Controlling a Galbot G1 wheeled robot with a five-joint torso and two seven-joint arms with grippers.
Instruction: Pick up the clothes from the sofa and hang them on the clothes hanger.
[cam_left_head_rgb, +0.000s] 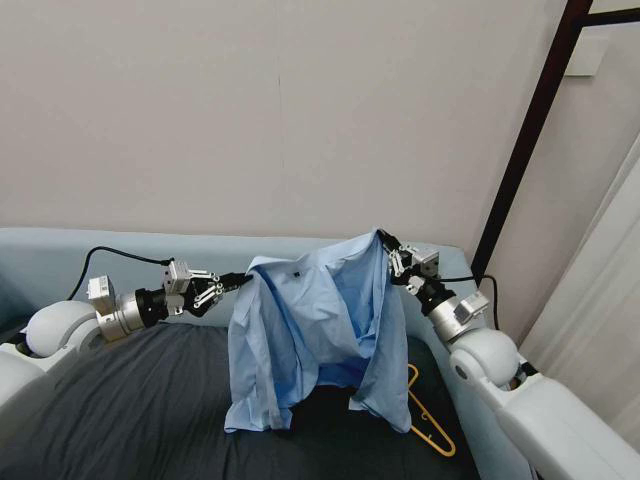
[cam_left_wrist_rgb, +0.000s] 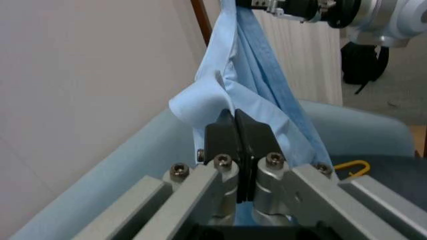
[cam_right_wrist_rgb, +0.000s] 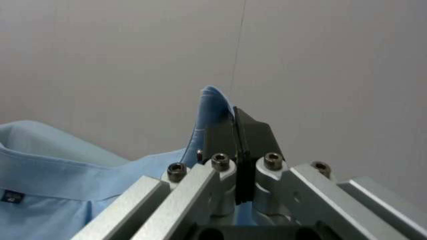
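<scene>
Left gripper (cam_left_wrist_rgb: 235, 117) and right gripper (cam_right_wrist_rgb: 235, 120) each clamped the blue shirt (cam_left_head_rgb: 310, 330), spread above the sofa (cam_left_head_rgb: 100, 400). Pickup looked done; reaching the yellow hanger (cam_left_head_rgb: 432, 428) would likely need 1 gripper freed.

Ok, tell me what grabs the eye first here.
A light blue shirt hangs spread in mid-air above the sofa. The left gripper pinches one top corner and the right gripper pinches the other. By the shirt's lower right hem, a yellow hanger lies on the dark seat.
</scene>
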